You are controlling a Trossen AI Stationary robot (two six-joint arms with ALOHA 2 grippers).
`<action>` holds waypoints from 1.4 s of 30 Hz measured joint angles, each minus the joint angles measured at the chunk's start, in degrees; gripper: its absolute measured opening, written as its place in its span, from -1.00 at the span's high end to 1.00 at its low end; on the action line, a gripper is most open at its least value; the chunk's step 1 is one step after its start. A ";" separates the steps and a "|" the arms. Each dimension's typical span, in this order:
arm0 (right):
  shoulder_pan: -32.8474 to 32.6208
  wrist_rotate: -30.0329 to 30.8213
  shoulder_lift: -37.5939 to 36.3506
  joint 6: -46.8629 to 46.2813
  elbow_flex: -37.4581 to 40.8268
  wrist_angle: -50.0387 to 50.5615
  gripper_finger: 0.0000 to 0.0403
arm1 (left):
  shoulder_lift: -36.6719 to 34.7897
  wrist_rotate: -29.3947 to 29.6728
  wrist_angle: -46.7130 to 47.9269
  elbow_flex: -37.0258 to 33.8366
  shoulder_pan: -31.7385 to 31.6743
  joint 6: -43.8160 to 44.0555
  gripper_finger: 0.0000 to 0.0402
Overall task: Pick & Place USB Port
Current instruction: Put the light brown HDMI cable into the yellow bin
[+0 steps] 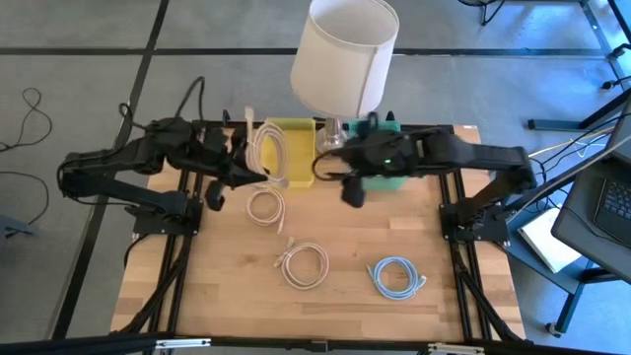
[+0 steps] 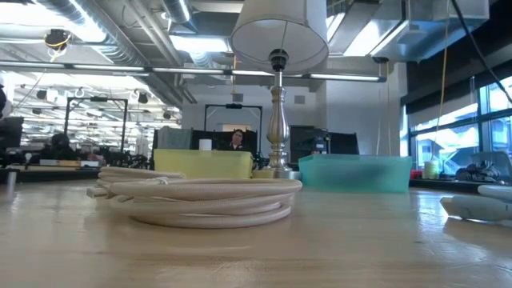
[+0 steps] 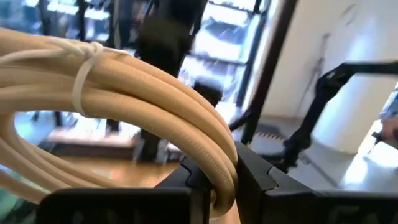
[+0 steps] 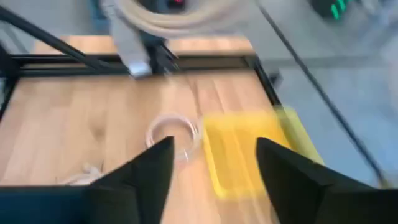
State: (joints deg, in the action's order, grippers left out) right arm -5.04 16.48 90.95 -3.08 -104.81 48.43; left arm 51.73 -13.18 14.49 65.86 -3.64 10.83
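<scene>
My left gripper is shut on a cream coiled USB cable, which it carries over the left part of the yellow bin. The left wrist view shows the coil's strands, bound by a white tie, running between the fingers. My right gripper hovers open beside the yellow bin's right edge, above the table; its wrist view looks down past the open fingers onto the yellow bin. My left gripper pinches the coil's bundled strands between its two fingers, which lie across the strands. It comes from the table's left side. The coil is lifted clear of the table, standing on edge above the yellow bin.
Three more coils lie on the wood: a cream one near the left gripper, a cream one mid-table, a blue one to the right. A teal bin sits under the right arm. A lamp stands at the far edge.
</scene>
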 joint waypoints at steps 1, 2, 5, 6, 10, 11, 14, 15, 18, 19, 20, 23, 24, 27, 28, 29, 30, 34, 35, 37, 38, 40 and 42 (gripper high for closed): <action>-0.03 1.13 -1.16 -2.78 0.00 3.16 -0.23 | -0.77 1.44 2.28 -0.11 0.01 0.14 0.83; -0.18 2.19 -2.05 -5.65 0.00 6.82 -0.29 | -1.75 3.31 5.14 -0.11 0.02 0.33 0.83; -0.88 6.37 -3.98 -14.12 0.00 18.38 -0.39 | -3.32 11.77 16.66 0.16 0.00 2.06 0.83; -1.17 7.60 -4.58 -16.79 0.00 22.22 -0.39 | -3.25 14.88 21.53 0.09 0.00 3.08 0.83; -2.07 11.94 -5.75 -26.68 0.00 36.34 -0.35 | -2.26 23.15 32.65 -0.23 -0.14 6.08 0.83; -2.18 12.79 -5.77 -28.95 0.00 39.33 -0.33 | -2.05 24.66 33.42 -0.17 -0.46 6.24 0.83; -2.43 14.92 -5.97 -33.63 0.38 41.44 -0.27 | -0.77 27.66 33.76 -1.30 -2.36 6.10 0.83; -2.43 15.02 -6.30 -33.57 0.73 41.00 -0.25 | 0.00 27.81 33.81 -1.96 -3.38 5.87 0.83; -2.43 15.88 -6.64 -33.12 0.76 40.39 -0.21 | 2.56 26.70 33.60 -3.46 -6.97 5.01 0.83; -2.43 16.41 -6.62 -33.24 0.78 41.02 -0.20 | 3.53 26.06 33.19 -3.94 -8.31 4.63 0.83; -2.43 16.82 -6.58 -33.59 0.79 41.20 -0.18 | 4.71 25.30 32.52 -4.55 -9.67 4.14 0.83; -2.43 16.78 -6.60 -34.00 0.79 41.62 -0.16 | 8.72 21.77 31.68 -5.88 -13.52 3.42 0.83; -2.43 16.72 -6.60 -34.01 0.79 41.61 -0.15 | 10.06 20.62 30.75 -5.96 -14.79 2.82 0.83; -2.75 16.71 -6.60 -34.02 0.79 41.61 -0.13 | 13.89 17.93 27.25 -6.05 -18.16 0.55 0.83; -2.80 16.69 -6.60 -34.06 0.79 41.61 -0.13 | 15.07 16.50 25.52 -6.10 -19.19 -0.09 0.83; -2.81 16.54 -6.60 -34.22 0.79 41.59 -0.13 | 16.09 14.68 23.35 -6.11 -20.24 -0.66 0.83; -2.90 16.51 -6.60 -34.40 0.79 41.60 -0.13 | 16.93 12.50 20.93 -6.11 -21.25 -1.12 0.83; -3.43 16.51 -6.60 -35.09 0.79 41.59 -0.13 | 20.54 5.64 13.93 -6.09 -25.47 -2.40 0.83; -3.59 16.51 -6.60 -35.38 0.79 41.61 -0.13 | 21.42 4.74 13.34 -6.09 -26.39 -2.56 0.83; -3.93 16.52 -6.60 -35.65 0.79 41.61 -0.13 | 22.98 4.16 12.91 -6.09 -27.92 -2.66 0.83; -4.13 16.51 -6.60 -35.68 0.79 41.59 -0.13 | 23.79 4.01 13.00 -6.09 -28.54 -2.78 0.83; -4.60 16.53 -6.60 -35.77 0.79 41.59 -0.13 | 25.26 2.79 13.09 -6.09 -29.76 -3.11 0.83; -4.66 16.49 -6.60 -35.93 0.79 41.59 -0.13 | 26.85 0.60 12.59 -6.09 -30.87 -3.16 0.83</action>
State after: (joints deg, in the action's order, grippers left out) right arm -9.70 32.97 84.36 -39.01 -104.03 90.02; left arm 78.58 -12.57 27.08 59.77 -34.51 7.68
